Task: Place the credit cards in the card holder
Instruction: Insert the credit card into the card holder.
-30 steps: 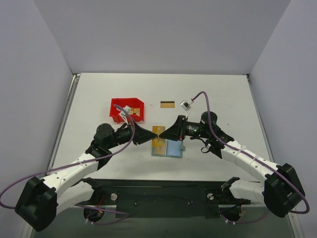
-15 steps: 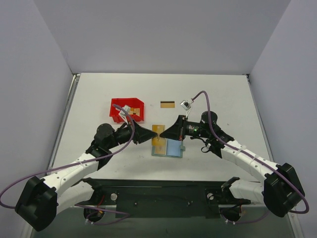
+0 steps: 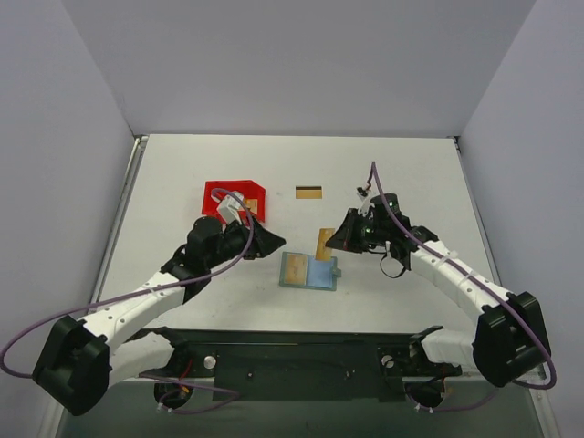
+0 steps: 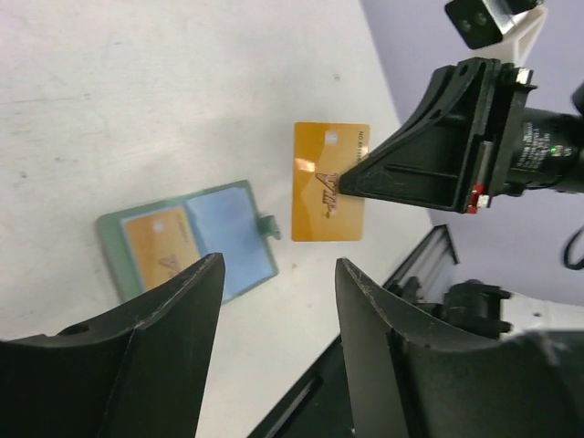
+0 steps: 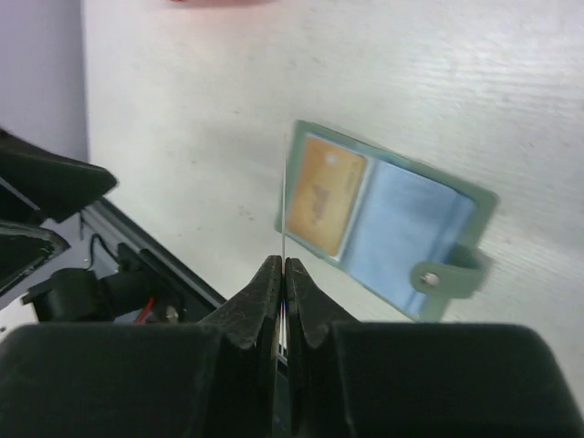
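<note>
The card holder (image 3: 319, 273) lies open on the table between the arms, its light blue inside up, with one gold credit card (image 3: 294, 267) in its left pocket. My right gripper (image 3: 332, 242) is shut on the edge of another gold card (image 3: 323, 244), held in the air above the right side of the holder. In the right wrist view this card (image 5: 284, 205) shows edge-on between the fingers (image 5: 265, 292), with the holder (image 5: 411, 228) beyond. My left gripper (image 3: 276, 245) is open and holds nothing. In its wrist view the held card (image 4: 328, 193) and the holder (image 4: 233, 233) are visible.
A red bin (image 3: 219, 196) with more gold cards stands behind the left gripper. A further card (image 3: 308, 192) with a dark stripe lies flat on the table at the back. The black base rail (image 3: 301, 360) runs along the near edge.
The left gripper has let go of the gold card, opened and drawn back to the left. The right gripper has shut on that card and carried it to the right, over the right side of the holder.
</note>
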`<action>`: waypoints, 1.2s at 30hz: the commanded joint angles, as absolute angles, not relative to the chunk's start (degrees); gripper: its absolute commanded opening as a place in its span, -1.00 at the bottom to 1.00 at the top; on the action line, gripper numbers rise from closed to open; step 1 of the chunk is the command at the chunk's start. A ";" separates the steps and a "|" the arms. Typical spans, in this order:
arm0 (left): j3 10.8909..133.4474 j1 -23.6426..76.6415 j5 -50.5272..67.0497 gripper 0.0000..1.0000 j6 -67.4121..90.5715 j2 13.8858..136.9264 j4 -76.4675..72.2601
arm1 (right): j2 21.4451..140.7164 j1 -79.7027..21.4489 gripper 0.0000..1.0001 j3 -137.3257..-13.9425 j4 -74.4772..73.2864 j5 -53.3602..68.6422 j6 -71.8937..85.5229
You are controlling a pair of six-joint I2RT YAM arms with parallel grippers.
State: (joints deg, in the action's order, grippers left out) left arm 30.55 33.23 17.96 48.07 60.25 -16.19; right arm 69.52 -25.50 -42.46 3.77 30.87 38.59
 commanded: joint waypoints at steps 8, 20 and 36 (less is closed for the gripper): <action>36.91 41.57 5.72 -0.92 36.57 73.82 -9.23 | 79.53 -25.49 -1.00 -49.57 -15.73 21.98 35.51; 39.99 43.33 7.12 -1.00 34.89 85.16 -13.71 | 86.04 -29.44 -1.00 -53.35 -18.27 17.59 34.19; 38.76 38.23 3.60 -1.00 35.60 88.41 -9.67 | 87.45 -30.85 -1.00 -53.88 -21.36 13.62 33.05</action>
